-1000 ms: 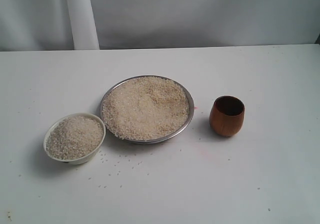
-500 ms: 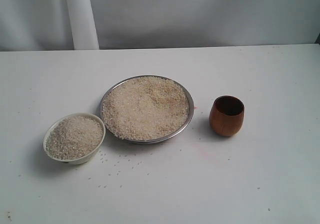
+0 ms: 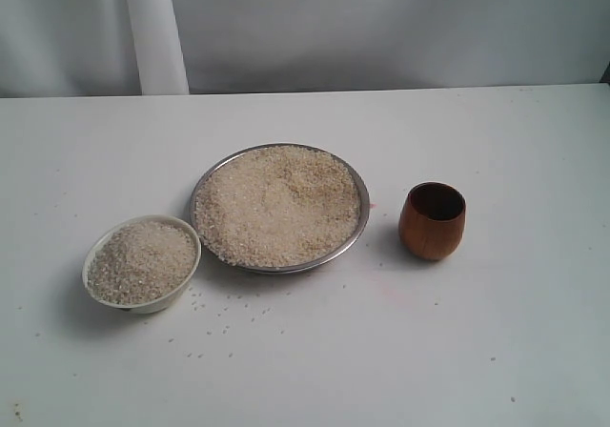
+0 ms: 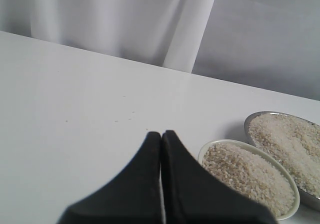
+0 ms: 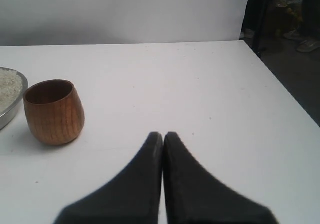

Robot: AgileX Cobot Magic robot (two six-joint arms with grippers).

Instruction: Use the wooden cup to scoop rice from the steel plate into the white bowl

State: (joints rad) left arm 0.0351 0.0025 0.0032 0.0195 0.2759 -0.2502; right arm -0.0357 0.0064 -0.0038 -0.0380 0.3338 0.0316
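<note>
The steel plate sits mid-table, heaped with rice. To its front left stands the white bowl, also full of rice. The wooden cup stands upright and empty to the plate's right. Neither arm shows in the exterior view. In the left wrist view my left gripper is shut on nothing, with the white bowl and steel plate beyond it. In the right wrist view my right gripper is shut and empty, apart from the wooden cup.
Loose rice grains lie scattered on the white table in front of the bowl and plate. A white curtain hangs behind the table. The table's right edge drops to a dark floor.
</note>
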